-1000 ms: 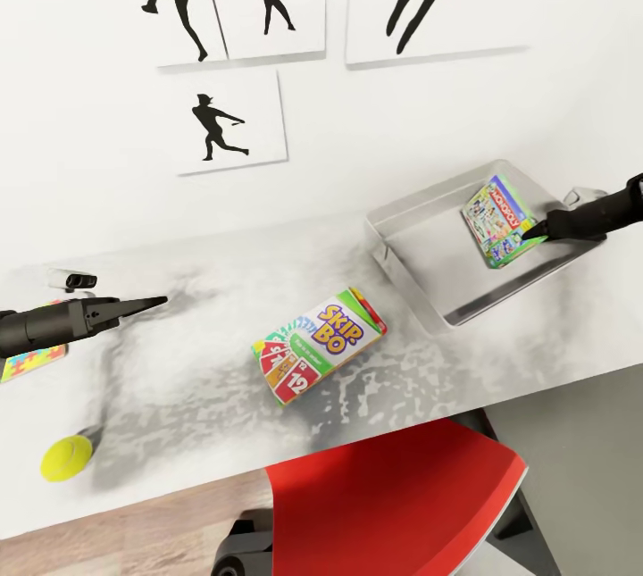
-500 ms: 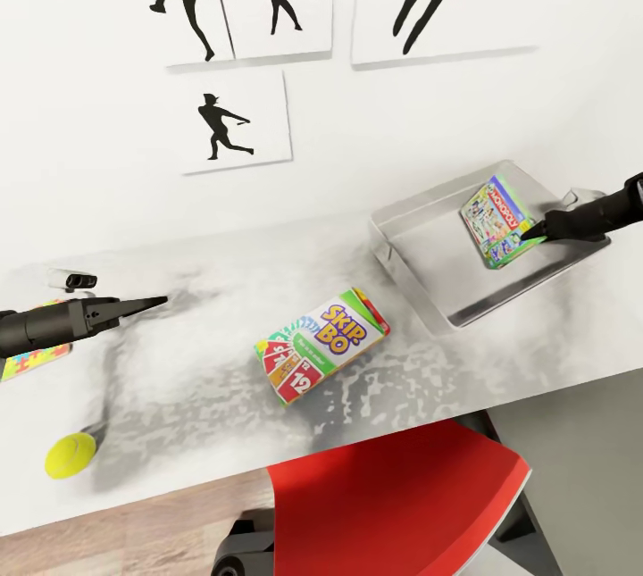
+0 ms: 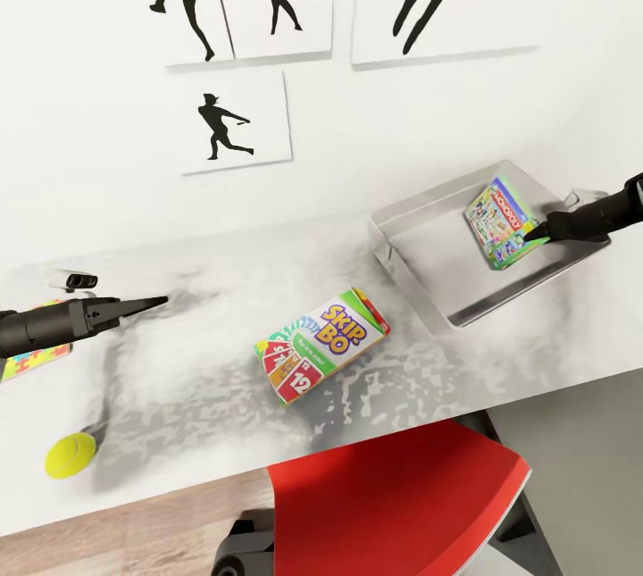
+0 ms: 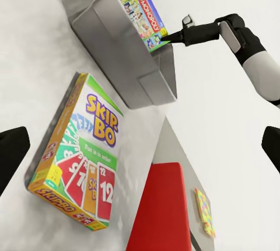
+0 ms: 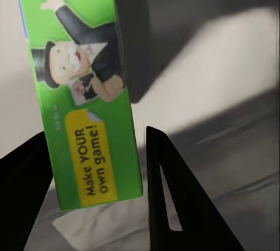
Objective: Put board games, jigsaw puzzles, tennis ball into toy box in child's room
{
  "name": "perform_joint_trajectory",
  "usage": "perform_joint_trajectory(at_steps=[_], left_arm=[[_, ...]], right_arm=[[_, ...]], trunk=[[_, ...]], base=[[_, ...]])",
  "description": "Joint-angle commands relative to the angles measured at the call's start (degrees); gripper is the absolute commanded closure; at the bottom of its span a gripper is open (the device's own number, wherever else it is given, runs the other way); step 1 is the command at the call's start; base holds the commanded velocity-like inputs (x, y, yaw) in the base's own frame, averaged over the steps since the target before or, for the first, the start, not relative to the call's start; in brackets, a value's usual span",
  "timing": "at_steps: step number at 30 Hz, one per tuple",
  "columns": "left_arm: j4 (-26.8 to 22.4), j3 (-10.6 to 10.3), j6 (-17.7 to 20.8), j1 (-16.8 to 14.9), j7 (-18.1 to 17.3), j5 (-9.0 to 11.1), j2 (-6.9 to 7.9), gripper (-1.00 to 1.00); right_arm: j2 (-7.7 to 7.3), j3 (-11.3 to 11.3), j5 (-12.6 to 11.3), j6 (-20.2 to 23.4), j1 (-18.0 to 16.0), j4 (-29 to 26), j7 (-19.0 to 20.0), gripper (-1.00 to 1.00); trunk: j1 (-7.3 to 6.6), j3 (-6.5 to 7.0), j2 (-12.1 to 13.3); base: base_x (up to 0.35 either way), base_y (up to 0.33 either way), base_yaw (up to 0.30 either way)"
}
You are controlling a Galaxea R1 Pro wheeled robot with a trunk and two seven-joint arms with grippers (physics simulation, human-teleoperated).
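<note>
Green-edged Monopoly box [image 3: 500,223], tilted on edge, inside grey toy box [image 3: 420,250]

arms: black, tapered | right tool [image 4: 175,39]: black | forearm: white, black cuff

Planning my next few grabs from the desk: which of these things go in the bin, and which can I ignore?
Job:
Monopoly box, already in the toy box, let go by the right gripper
Skip-Bo box
tennis ball
multicoloured jigsaw puzzle

Lying about:
red chair
sports-silhouette pictures
small white-and-black object by the wall
</note>
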Motion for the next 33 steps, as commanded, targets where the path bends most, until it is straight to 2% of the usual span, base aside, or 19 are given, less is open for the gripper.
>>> perform_joint_trajectory(at_steps=[1,2,3,33], left_arm=[[0.0,0.0,0.6,0.0,-0.2,0.0,0.02,-1.0],[0.0,0.0,0.6,0.0,-0.2,0.0,0.01,-1.0],[0.0,0.0,0.6,0.0,-0.2,0.0,0.03,-1.0],[0.0,0.0,0.6,0.0,-0.2,-0.1,0.01,-1.0]], right_arm=[[-0.03,0.2,0.3,0.2,0.0,0.0,0.4,1.0],[-0.02,0.1,0.3,0.2,0.0,0.0,0.3,1.0],[-0.02,0.1,0.3,0.2,0.0,0.0,0.3,-1.0],[-0.01,0.1,0.0,0.2,-0.1,-0.6,-2.0,-1.0]], trunk=[[0.03,-0.08,-0.1],[0.03,-0.08,-0.1],[0.03,-0.08,-0.1],[0.03,-0.08,-0.1]], base=[[0.0,0.0,0.0],[0.0,0.0,0.0],[0.0,0.0,0.0],[0.0,0.0,0.0]])
